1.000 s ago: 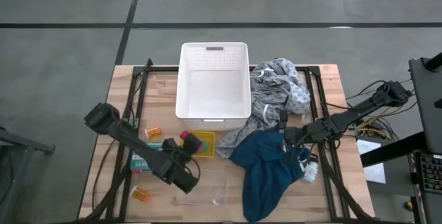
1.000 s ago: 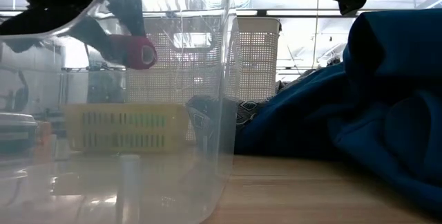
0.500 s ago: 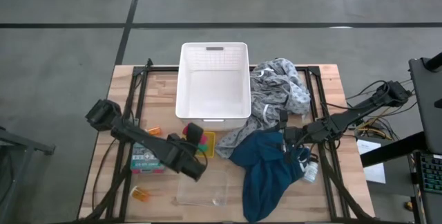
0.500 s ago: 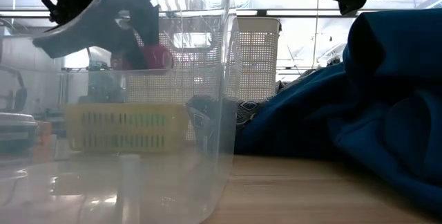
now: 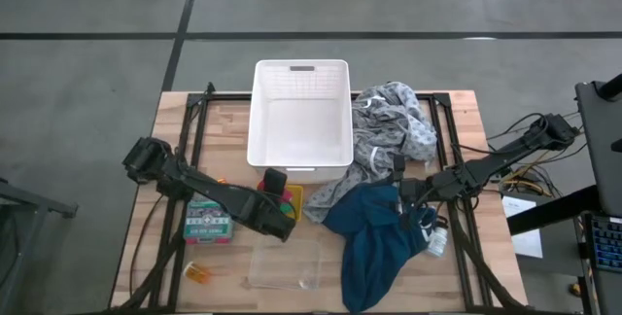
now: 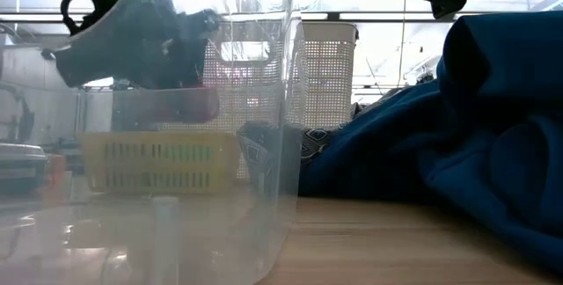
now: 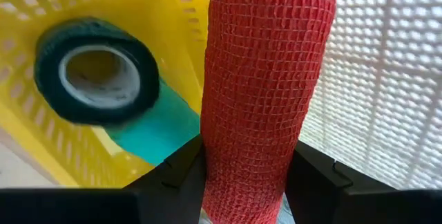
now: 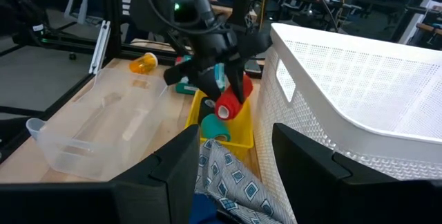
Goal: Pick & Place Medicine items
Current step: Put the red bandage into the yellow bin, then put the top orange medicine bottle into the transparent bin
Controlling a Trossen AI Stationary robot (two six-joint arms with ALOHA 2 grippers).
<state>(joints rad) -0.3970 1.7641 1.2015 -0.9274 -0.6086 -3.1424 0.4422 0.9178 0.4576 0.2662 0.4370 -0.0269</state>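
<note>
Holding a red mesh-wrapped cylindrical roll (image 7: pixel 262 92) between narrow fingers, our left gripper (image 5: pixel 279 220) hung over the small yellow slotted plastic basket (image 5: pixel 292 201), just above a dark green tape roll (image 7: pixel 97 72) lying inside it. To finish well, we judged we should lower the roll clear of the basket's wall, beside the tape, before releasing. Our right gripper (image 5: pixel 404 193) waited well apart from the basket over the teal-blue cloth (image 5: pixel 379 242); we could not tell its state. We could read no labels.
</note>
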